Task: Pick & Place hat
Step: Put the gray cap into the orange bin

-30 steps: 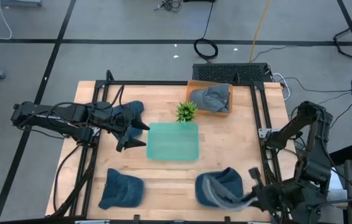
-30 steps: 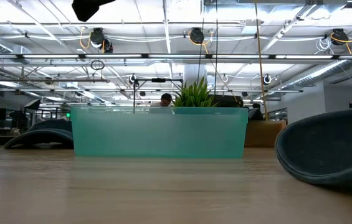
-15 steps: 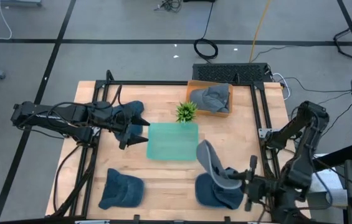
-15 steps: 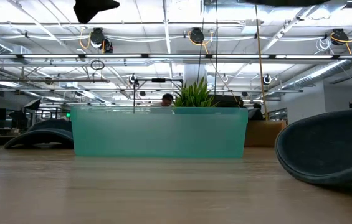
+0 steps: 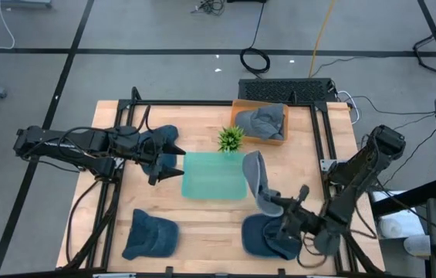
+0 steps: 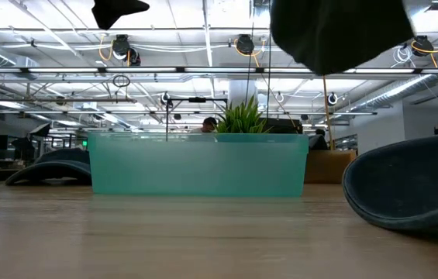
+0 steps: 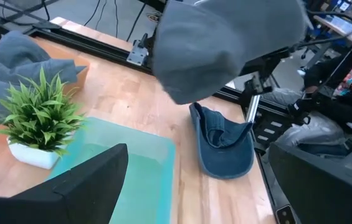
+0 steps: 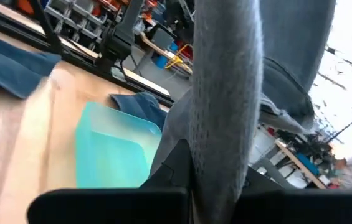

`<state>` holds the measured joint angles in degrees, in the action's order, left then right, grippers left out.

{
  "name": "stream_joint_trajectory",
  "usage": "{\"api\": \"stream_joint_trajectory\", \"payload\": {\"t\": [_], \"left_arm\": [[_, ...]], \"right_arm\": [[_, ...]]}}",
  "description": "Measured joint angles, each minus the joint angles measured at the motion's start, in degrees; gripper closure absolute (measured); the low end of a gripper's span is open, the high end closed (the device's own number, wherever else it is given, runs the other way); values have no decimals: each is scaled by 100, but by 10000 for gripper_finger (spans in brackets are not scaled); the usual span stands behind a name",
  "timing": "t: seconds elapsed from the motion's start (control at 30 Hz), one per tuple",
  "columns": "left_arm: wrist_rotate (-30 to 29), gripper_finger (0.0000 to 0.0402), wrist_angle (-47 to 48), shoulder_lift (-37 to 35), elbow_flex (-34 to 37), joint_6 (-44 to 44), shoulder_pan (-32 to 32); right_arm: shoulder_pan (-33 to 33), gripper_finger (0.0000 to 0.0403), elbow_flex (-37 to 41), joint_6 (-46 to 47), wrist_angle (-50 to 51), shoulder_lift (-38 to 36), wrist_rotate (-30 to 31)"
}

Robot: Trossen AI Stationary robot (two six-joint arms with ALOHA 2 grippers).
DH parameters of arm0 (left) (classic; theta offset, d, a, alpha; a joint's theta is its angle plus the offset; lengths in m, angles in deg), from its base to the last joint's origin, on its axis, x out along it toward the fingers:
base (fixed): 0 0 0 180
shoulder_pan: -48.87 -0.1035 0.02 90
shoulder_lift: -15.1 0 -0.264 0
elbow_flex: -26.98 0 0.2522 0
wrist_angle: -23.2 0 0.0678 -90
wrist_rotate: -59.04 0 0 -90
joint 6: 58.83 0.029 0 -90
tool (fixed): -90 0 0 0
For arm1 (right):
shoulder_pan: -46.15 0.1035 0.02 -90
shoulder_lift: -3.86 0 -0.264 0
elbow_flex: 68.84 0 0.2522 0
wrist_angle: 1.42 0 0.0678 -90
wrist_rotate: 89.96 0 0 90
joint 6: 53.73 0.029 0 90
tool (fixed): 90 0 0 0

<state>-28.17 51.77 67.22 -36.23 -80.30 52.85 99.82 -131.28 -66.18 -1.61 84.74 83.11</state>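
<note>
A grey hat (image 5: 256,181) is in the air over the right edge of the teal tray (image 5: 210,176), carried by my shut right gripper (image 5: 283,207). It also shows as the grey hat (image 7: 225,43) in the left wrist view and at the top of the low view (image 6: 335,31). A blue hat (image 5: 268,235) lies on the table below it. My left gripper (image 5: 173,167) hovers open at the tray's left edge, above another blue hat (image 5: 163,139). An orange box (image 5: 260,122) at the far edge holds a grey hat. My right gripper pinches the grey hat between its two fingers at the hat's near end (image 5: 273,205); the cloth fold (image 8: 222,143) rises from between the fingers. It comes from the table's right near side, roughly level. The hat is lifted clear of the table. Brim or crown, I cannot tell.
A small green plant (image 5: 231,139) stands at the tray's far edge, close to the carried hat. A third blue hat (image 5: 150,234) lies near the table's near left corner. Black frame rails run along the table's left and right sides.
My right gripper has come down over the near right of the table and moved toward the teal tray, carrying the grey hat. The hat was above the blue hat a second ago; now it stands on edge over the tray's right side. The blue hat stayed.
</note>
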Motion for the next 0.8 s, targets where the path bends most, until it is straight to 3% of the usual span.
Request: {"api": "stream_joint_trajectory", "payload": {"t": [0.43,0.6,0.8], "left_arm": [[-7,7,-2,0,0,465,0],[-408,7,-11,0,0,1252,0],[-505,7,-269,0,0,1964,-56]], "right_arm": [[-1041,393,1745,-3269,-5336,0,-2520],[-1606,393,1881,-3860,-6099,0,-3404],[-2439,392,1881,-3792,-6292,-2,-4528]]}}
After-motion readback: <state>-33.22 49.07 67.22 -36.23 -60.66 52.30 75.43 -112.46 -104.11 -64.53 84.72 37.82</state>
